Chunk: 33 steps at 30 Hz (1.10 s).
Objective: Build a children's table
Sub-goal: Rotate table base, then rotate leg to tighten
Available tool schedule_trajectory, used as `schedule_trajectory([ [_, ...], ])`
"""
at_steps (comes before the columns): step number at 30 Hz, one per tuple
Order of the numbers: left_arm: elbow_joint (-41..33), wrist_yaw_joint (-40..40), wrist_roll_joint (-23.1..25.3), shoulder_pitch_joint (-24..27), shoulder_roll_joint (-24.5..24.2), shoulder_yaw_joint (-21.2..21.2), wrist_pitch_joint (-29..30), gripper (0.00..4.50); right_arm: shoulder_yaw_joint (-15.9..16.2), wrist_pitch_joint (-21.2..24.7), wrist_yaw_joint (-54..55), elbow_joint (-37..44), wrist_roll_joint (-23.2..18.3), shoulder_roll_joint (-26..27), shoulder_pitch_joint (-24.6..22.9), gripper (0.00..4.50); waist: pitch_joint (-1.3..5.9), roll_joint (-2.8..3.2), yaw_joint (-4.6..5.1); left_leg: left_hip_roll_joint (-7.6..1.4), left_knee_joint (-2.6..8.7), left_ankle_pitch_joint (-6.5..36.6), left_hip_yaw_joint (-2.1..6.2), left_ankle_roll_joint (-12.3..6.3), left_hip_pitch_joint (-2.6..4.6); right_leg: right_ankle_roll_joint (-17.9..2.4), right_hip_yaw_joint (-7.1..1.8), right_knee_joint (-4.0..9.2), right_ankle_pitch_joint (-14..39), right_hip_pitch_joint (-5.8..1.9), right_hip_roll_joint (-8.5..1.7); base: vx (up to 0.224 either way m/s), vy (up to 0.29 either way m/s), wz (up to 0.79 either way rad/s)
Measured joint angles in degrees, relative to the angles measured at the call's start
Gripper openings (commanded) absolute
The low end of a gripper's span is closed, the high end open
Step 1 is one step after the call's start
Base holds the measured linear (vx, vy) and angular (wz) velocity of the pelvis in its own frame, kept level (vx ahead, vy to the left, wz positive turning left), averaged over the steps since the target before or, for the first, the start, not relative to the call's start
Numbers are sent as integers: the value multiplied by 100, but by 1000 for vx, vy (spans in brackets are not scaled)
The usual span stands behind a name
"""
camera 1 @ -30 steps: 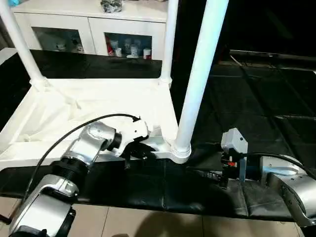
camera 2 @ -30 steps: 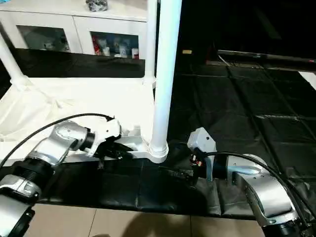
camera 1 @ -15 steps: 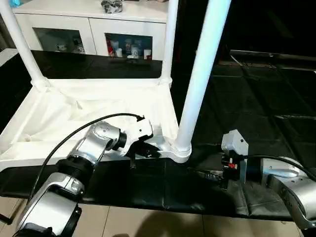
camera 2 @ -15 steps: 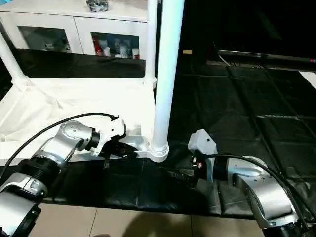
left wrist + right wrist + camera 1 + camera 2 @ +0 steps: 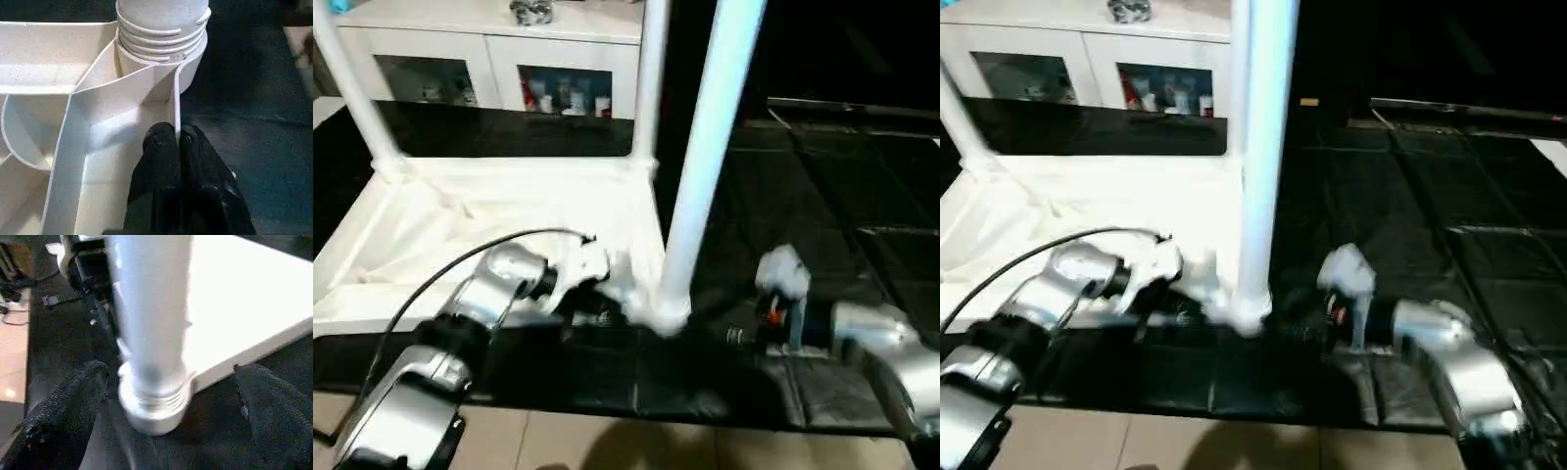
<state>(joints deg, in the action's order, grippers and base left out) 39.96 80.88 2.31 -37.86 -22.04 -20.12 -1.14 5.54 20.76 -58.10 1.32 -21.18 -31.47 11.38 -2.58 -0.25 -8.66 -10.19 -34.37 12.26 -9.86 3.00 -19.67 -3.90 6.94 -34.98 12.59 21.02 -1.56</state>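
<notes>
Left wrist view has the left end effector (image 5: 178, 142) pinched shut on the table top's rim (image 5: 177, 103), just short of the corner socket (image 5: 161, 63). Beyond it, the right end effector (image 5: 168, 377) stands wide open just short of the leg (image 5: 705, 157), holding nothing. Seating this leg looks underway; closing and twisting it seems next.

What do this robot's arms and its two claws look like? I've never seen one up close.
Both arms are shiny silver metal tubes built of rounded segments. A thin black cable loops over the left arm. Each wrist carries a white housing, and the right wrist shows small red markings. The left gripper ends in two black fingers with a matte, rounded look; the right gripper's fingers are black too, with a rough, grainy surface.
</notes>
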Motion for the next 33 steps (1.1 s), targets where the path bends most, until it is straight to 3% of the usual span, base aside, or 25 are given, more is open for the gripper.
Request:
schedule_trajectory([
  [6,-48,269,-19,30,-57,-129,-298,10,302,-74,-850,-254,-166,-73,203,450,0,-1,-89,0,-11,1,0,-4,-18,12,6,1,2,2,-7,0,0,0],
  [18,-239,488,4,51,-135,-277,-424,0,782,-531,-1680,-1583,96,176,1055,343,0,-2,-129,0,-19,-4,-4,-11,-33,8,23,-2,-4,9,-25,0,0,0],
  [33,-267,504,-8,51,-153,-280,-394,0,917,-771,-2244,-2185,137,336,1334,223,1,-2,-122,0,-27,-4,-4,-14,-39,8,25,-10,-4,26,-27,0,0,0],
])
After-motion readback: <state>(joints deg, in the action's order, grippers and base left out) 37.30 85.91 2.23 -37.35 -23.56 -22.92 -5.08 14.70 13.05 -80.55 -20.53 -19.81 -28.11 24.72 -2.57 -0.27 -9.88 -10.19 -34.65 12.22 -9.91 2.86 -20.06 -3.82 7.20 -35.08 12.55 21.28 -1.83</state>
